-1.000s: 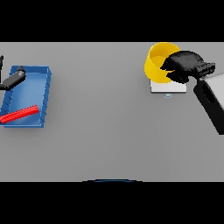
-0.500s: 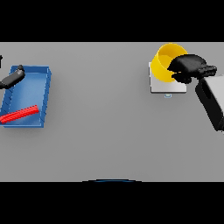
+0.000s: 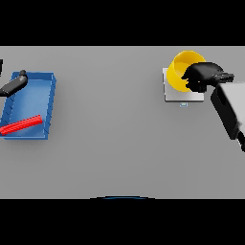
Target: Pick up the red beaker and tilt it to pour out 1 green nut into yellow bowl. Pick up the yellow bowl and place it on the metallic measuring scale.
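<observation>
The yellow bowl point(image 3: 184, 68) is on the metallic scale point(image 3: 182, 92) at the far right, tilted, with the right robot hand point(image 3: 203, 76) clamped on its rim. Looks almost done, only setting it flat and letting go remain. The left robot hand point(image 3: 14, 84) sits idle over the blue tray point(image 3: 29, 106) holding the red beaker point(image 3: 20, 125); can't tell its fingers.

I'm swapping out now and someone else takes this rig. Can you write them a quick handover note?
Right hand: curled round the yellow bowl, which is tilted over the metallic scale.
Left hand: idle at the far left, over the blue tray; the red beaker lies in that tray.
Done: bowl brought to the scale.
Left: set it flat and release. The nut cannot be seen.
</observation>
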Action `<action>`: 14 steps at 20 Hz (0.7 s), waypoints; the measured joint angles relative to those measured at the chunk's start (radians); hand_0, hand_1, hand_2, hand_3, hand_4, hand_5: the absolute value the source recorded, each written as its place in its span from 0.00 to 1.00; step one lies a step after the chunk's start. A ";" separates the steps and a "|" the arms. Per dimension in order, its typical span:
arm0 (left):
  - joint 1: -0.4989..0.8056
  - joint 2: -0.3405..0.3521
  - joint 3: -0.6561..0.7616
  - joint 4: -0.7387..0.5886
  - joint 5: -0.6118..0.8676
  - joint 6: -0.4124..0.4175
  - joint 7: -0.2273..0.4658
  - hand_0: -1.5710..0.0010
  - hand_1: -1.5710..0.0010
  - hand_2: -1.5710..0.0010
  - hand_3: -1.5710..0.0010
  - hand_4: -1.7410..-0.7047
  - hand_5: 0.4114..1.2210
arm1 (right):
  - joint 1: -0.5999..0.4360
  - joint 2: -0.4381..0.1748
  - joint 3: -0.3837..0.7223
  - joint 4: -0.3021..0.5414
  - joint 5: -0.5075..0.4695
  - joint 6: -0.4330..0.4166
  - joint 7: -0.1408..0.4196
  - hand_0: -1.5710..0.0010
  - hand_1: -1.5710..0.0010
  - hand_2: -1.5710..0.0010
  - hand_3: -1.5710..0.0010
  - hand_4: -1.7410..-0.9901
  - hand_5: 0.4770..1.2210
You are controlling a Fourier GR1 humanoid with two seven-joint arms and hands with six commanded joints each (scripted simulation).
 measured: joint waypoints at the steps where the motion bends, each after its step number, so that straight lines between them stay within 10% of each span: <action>1: -0.002 -0.008 -0.006 0.005 -0.003 0.000 0.009 1.00 1.00 1.00 1.00 0.90 0.41 | 0.004 -0.003 -0.001 0.006 -0.003 0.003 0.006 0.22 0.31 0.28 0.48 0.26 0.77; 6: -0.006 -0.023 -0.019 0.015 -0.016 0.006 0.020 1.00 1.00 1.00 1.00 0.90 0.40 | -0.019 0.007 -0.004 0.039 -0.004 0.025 0.004 0.75 0.77 0.67 0.62 0.44 0.46; 14: -0.009 -0.032 -0.010 0.024 -0.008 0.009 0.002 1.00 1.00 1.00 1.00 0.89 0.40 | -0.039 0.021 0.021 0.094 0.022 0.036 -0.051 0.96 0.96 0.91 0.77 0.57 0.35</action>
